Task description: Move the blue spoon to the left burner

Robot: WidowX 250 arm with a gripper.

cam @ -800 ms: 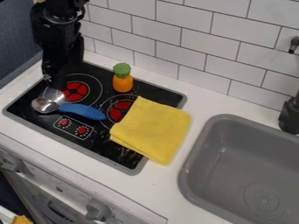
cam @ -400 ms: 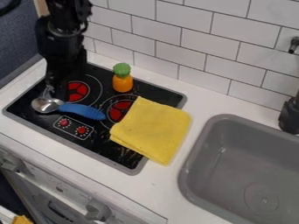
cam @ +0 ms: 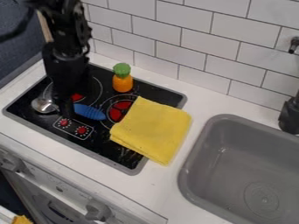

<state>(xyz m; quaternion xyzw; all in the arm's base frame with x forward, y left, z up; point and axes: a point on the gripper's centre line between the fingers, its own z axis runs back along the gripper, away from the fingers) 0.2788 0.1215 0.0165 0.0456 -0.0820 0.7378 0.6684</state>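
Lying on glossy stovetop [cam: 109, 148], round-bowled, ridge-handled blue spoon [cam: 89, 112]

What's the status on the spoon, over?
Gripper at spoon, in front of its neck. Spoon on stove, beside left burner. Cloth off right, clear of that burner.
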